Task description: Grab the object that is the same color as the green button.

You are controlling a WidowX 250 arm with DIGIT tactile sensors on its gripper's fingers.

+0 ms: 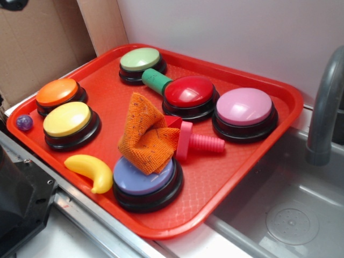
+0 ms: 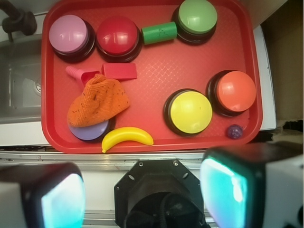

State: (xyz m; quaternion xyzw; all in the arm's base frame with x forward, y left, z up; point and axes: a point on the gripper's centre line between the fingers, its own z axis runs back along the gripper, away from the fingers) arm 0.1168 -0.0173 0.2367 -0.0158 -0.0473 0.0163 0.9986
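A red tray [image 1: 269, 140] is sitting on a counter beside a sink [image 1: 301, 209] with a grey faucet [image 1: 325, 107]. In the wrist view, the green cylinder [image 2: 159, 33] is lying on its side at roughly 12 o'clock on the tray, between the red button [image 2: 118, 37] and the green button [image 2: 197, 17]; it is lying close against both, though contact cannot be confirmed. In the exterior view the same cylinder [image 1: 156, 80] is lying tilted just in front of the green button [image 1: 141, 60].

The pink button [image 2: 69, 32] is occupying the 10 o'clock corner. The orange button [image 2: 235, 91] is sitting at 3 o'clock, with the yellow button [image 2: 190, 111] just beside it toward the centre. A small purple ball [image 2: 234, 131] is resting at 4 o'clock near the rim. An orange cloth [image 2: 97, 101] is draping over the purple button [image 2: 90, 132] at 8 o'clock. A pink bolt toy [image 2: 78, 73] and a red block [image 2: 119, 71] are lying just above the cloth. A yellow banana [image 2: 127, 137] is lying at 6 o'clock along the near rim.

The gripper [image 2: 145, 194] is hovering outside the tray, below its near edge in the wrist view, well apart from the cylinder. Its fingers [image 2: 61, 199] are standing wide apart and holding nothing.
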